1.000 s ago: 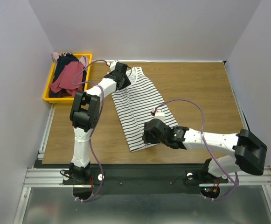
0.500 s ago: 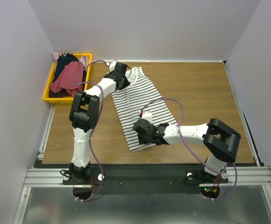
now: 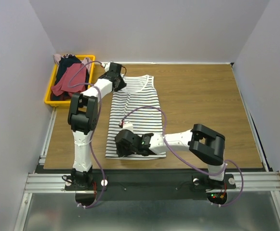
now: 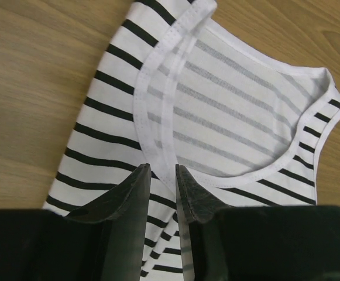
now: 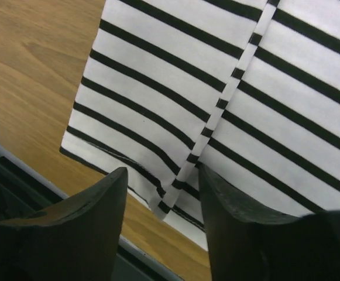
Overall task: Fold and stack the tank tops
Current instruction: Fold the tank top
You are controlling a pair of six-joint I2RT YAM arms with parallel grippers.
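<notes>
Out on the wooden table [image 3: 202,96], the white tank top with thin black stripes [image 3: 135,110] lies flat. The left gripper [image 4: 163,178] straddles its neck trim, fingers nearly touching; whether it's pinching, can't tell. The right gripper [image 5: 161,172] stands spread over the hem seam, hiding that bit from above. Far left, a yellow plastic bin [image 3: 58,102] holds a jumbled heap of dark red and navy cloth [image 3: 68,77].

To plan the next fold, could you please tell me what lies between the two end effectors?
Only the striped tank top, from left end effector at its neckline to right end effector at its hem; top view.
</notes>
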